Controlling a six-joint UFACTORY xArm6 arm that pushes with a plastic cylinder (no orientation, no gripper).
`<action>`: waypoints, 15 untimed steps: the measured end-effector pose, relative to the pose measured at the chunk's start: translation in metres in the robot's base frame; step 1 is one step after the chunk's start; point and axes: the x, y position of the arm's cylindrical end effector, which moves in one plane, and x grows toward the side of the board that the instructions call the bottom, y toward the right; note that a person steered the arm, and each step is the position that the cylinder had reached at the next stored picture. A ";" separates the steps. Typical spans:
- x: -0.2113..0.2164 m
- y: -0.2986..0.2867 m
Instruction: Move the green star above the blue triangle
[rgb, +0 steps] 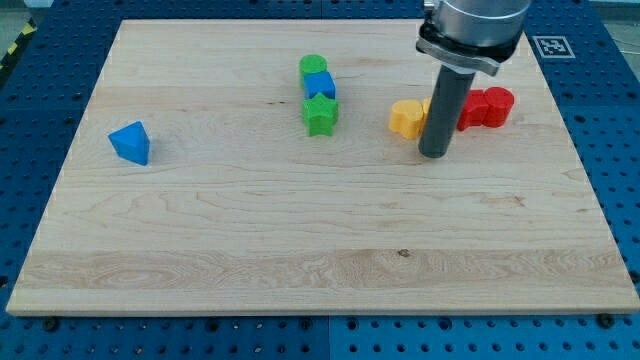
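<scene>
On the wooden bench (300, 230), my tip (434, 155), having no jaws, should circle right of the green star (320, 115) and push it leftward to a spot above the blue triangle (131, 142).

Light wooden board (300, 230) sits on a blue perforated bench (30, 130) that shows past every edge. Off the top-right corner there's a black-and-white marker tag (549, 45).
</scene>
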 end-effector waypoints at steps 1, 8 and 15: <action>-0.017 -0.025; -0.052 -0.130; -0.052 -0.170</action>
